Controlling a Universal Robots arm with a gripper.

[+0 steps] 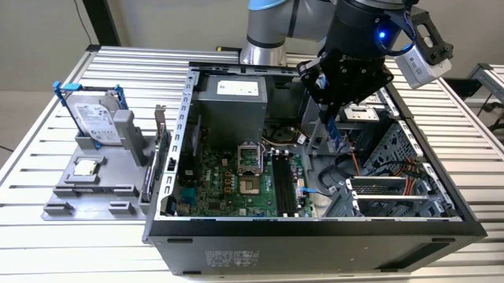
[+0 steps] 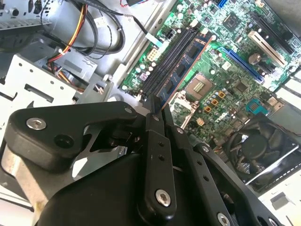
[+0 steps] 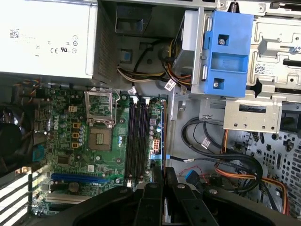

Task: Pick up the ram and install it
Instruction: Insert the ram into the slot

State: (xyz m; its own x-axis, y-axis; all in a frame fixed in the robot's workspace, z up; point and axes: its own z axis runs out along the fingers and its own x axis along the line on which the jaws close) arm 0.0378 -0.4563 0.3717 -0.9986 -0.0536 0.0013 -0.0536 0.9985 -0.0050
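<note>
My gripper [image 1: 329, 109] is shut on the ram [image 1: 331, 131], a thin blue stick that hangs on end from the fingers above the open computer case. In the second wrist view the ram [image 2: 184, 65] runs out from the gripper [image 2: 157, 109], showing its row of black chips. Edge-on in the first wrist view, the ram [image 3: 164, 136] is a thin blue line ahead of the gripper [image 3: 164, 172]. The long black slots [image 1: 284, 177] [image 3: 137, 136] [image 2: 165, 61] lie on the green motherboard [image 1: 221, 183] below. The ram sits above them, to the exterior view's right.
The case holds a grey power supply [image 1: 236, 97], a processor socket [image 1: 247, 159] and a drive cage with orange and black cables [image 1: 393, 188]. A blue plastic bracket [image 3: 228, 52] sits on the cage. At the exterior view's left, a grey fixture [image 1: 87, 183] holds a hard drive [image 1: 94, 121].
</note>
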